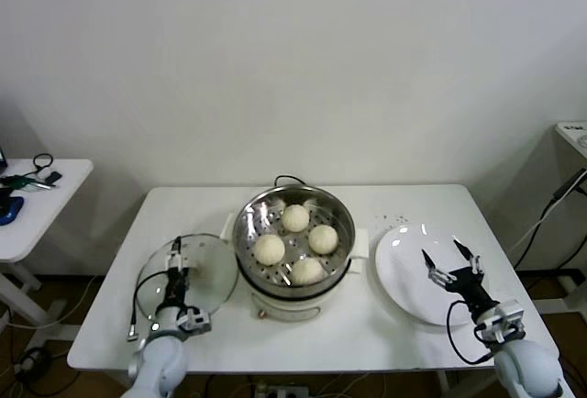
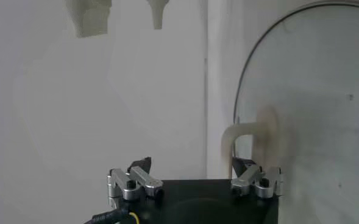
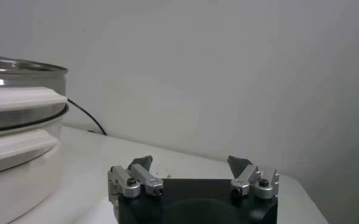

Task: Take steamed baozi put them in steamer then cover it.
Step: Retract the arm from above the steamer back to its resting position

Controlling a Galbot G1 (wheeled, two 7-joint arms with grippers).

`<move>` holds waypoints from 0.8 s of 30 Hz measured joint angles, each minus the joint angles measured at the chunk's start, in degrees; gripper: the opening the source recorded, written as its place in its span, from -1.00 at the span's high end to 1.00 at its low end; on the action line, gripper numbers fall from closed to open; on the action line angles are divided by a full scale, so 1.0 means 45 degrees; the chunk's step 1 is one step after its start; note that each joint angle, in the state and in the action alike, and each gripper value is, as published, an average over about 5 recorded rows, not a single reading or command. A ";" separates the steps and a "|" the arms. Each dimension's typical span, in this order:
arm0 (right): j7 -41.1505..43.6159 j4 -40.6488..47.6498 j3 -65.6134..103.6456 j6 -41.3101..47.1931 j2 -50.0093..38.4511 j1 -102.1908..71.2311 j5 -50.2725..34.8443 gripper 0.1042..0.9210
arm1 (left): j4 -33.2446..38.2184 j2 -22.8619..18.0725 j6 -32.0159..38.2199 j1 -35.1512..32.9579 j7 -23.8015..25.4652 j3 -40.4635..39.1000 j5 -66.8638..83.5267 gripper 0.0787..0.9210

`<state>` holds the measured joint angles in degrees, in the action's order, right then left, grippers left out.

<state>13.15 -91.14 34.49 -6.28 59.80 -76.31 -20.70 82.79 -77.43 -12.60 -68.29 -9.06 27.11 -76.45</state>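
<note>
baozi (image 1: 295, 217): all four in steamer (image 1: 339, 211) | cover (image 1: 215, 274): on counter (image 1: 385, 325) under left claw (image 1: 176, 268), spread, empty | right claw (image 1: 451, 263): spread over plate (image 1: 404, 270) | left: covering

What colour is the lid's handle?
Cream-white, on the clear glass lid; the handle shows best in the left wrist view.
</note>
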 measured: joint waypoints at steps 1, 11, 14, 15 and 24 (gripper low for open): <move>0.0008 0.0014 -0.0001 -0.0013 0.0016 0.0001 0.0030 -0.76 | -0.0037 -0.0003 0.0001 0.0030 0.0003 -0.0012 0.0021 -0.68; 0.0060 0.0111 -0.0010 -0.0097 0.0179 0.0039 0.0299 -0.76 | -0.0399 -0.0082 0.0120 0.0137 0.0102 0.0013 -0.0015 -0.03; 0.0065 0.0146 -0.0010 -0.0124 0.0209 0.0049 0.0369 -0.76 | -0.0416 -0.0112 0.0156 0.0135 0.0122 0.0019 -0.0013 0.18; 0.0066 0.0157 -0.0010 -0.0133 0.0217 0.0053 0.0388 -0.76 | -0.0416 -0.0117 0.0169 0.0133 0.0125 0.0020 -0.0008 0.24; 0.0075 0.0278 -0.0028 -0.0213 0.0227 0.0119 0.0527 -0.76 | -0.0217 -0.0103 0.0178 0.0038 0.0104 0.0069 0.0069 0.80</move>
<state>13.49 -89.89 34.36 -7.24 60.82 -75.78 -18.33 81.81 -77.89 -11.80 -68.12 -8.59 27.42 -76.13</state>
